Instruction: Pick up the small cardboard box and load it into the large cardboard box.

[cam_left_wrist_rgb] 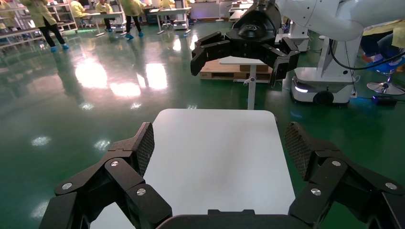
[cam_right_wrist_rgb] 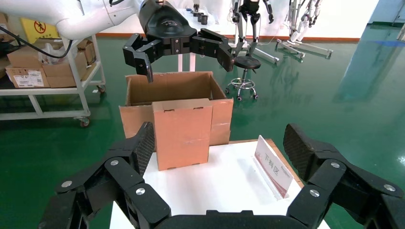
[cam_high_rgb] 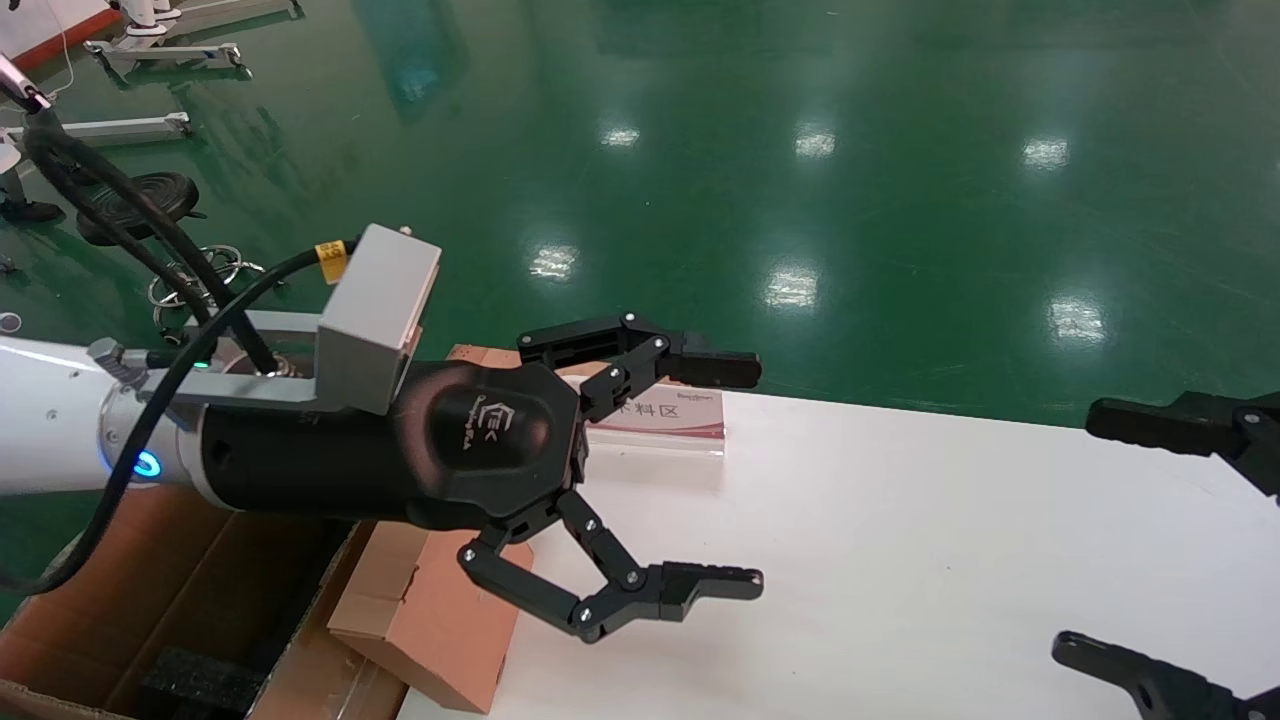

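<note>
Reddish-brown cardboard is showing at the white bench's [cam_high_rgb: 900, 520] left edge, where the small cardboard box [cam_high_rgb: 440, 610] is sitting with one end hanging past the rim, toward the large cardboard box [cam_high_rgb: 130, 600]. In the right wrist view the small cardboard box [cam_right_wrist_rgb: 182, 133] is standing just in front of the open carton [cam_right_wrist_rgb: 169, 93], whose front wall is rising behind it. Black foam [cam_high_rgb: 195, 680] is lying inside the carton. The left gripper [cam_high_rgb: 700, 475] is hovering above the bench just beyond the small box, its jaws spread wide and released, grasping nothing. The right gripper [cam_high_rgb: 1140, 540] is hanging at the bench's right side, well apart from the box, its jaws likewise standing wide apart and bare. A slanted sign plate [cam_high_rgb: 660, 415] with printed characters is sitting near the bench's far edge, just beside the left gripper's upper finger. Green glossy floor [cam_high_rgb: 800, 150] is surrounding the bench.
</note>
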`<control>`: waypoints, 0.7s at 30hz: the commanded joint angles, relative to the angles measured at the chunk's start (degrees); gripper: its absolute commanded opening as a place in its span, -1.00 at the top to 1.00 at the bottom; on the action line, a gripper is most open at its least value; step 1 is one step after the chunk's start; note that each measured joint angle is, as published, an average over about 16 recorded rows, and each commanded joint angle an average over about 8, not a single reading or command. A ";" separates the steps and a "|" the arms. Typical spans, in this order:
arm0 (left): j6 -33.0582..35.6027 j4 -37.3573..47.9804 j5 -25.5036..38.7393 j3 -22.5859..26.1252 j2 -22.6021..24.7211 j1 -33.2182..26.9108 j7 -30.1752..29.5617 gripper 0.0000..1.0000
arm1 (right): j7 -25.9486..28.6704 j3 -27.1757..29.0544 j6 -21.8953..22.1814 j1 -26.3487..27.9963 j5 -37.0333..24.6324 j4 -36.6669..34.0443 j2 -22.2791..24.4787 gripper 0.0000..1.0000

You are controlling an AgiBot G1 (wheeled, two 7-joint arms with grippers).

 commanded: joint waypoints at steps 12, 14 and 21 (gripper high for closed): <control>-0.06 0.04 0.05 0.02 -0.02 0.02 -0.06 -1.00 | 0.00 0.00 0.00 0.00 0.00 0.00 0.00 -1.00; -0.23 0.08 0.22 0.08 -0.10 0.02 -0.25 -1.00 | 0.00 0.00 0.00 0.00 0.00 -0.01 0.00 -1.00; -3.10 -2.28 5.70 2.26 -3.35 -1.75 -7.48 -1.00 | -0.03 -0.03 -0.01 0.02 0.01 -0.04 0.00 -1.00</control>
